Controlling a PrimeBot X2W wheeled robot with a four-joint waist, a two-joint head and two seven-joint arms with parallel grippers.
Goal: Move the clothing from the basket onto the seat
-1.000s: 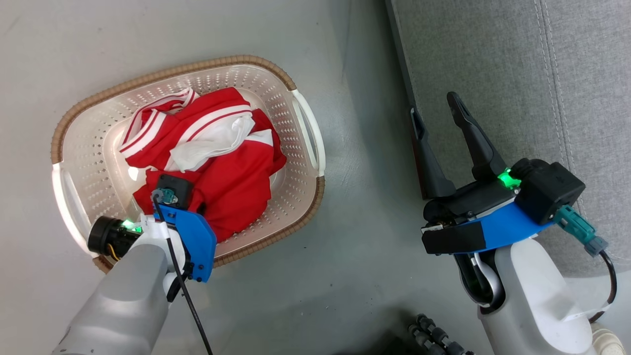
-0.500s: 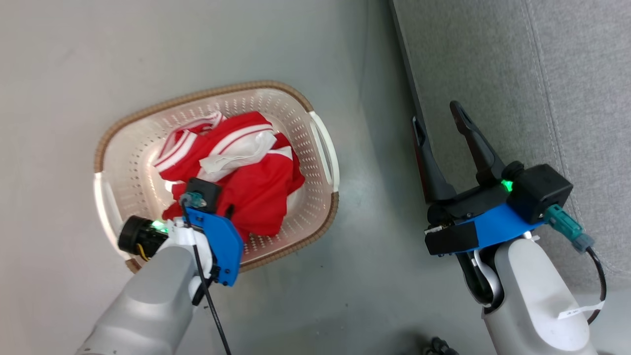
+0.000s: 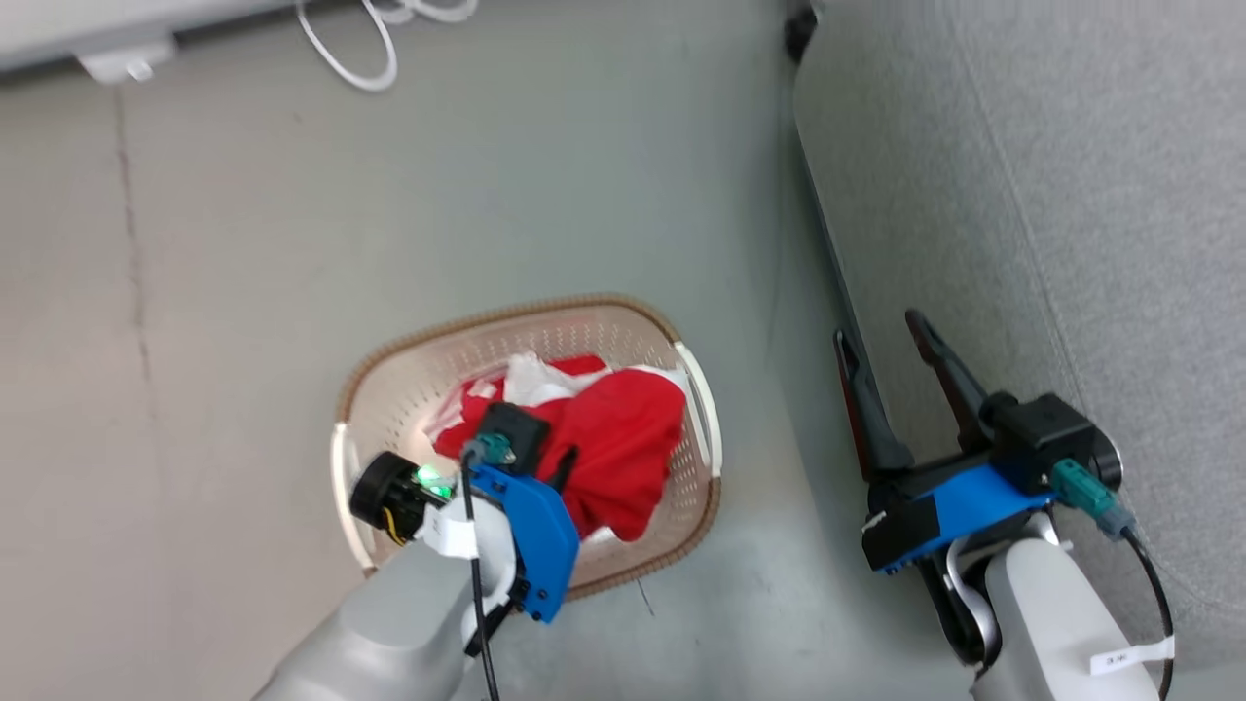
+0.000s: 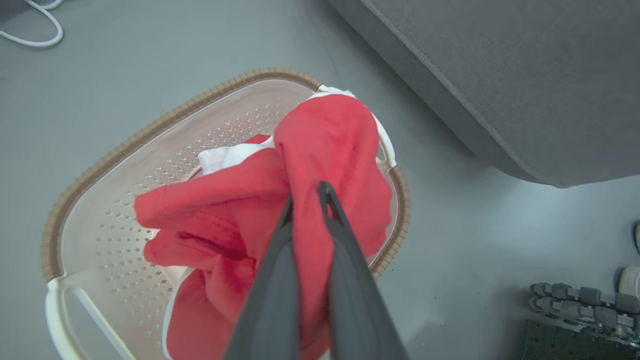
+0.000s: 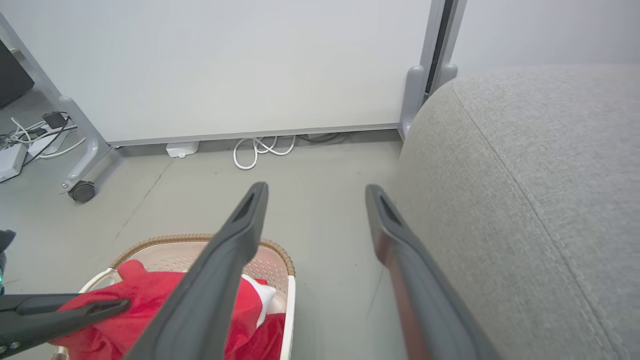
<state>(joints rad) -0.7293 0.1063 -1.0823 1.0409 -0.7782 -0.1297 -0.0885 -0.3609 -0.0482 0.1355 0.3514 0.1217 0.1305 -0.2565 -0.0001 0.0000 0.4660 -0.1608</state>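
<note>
Overhead, left gripper (image 4: pixel 306 192) clamped clothing (image 4: pixel 325 135) above the basket (image 4: pixel 150 130) rim; lifting clear before swinging to the seat (image 4: pixel 500 75) looked wise, while right gripper (image 3: pixel 878 326) gaped empty.

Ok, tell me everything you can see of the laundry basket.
The basket is a rounded rectangle of cream-white plastic, its walls and bottom pierced with small holes, with a brown woven-look rim and a white handle at each end. It stands upright on the grey floor, beside the grey seat but apart from it. Red and white clothing lies bunched inside; the left gripper, shut on a red fold, holds part up over it.
</note>
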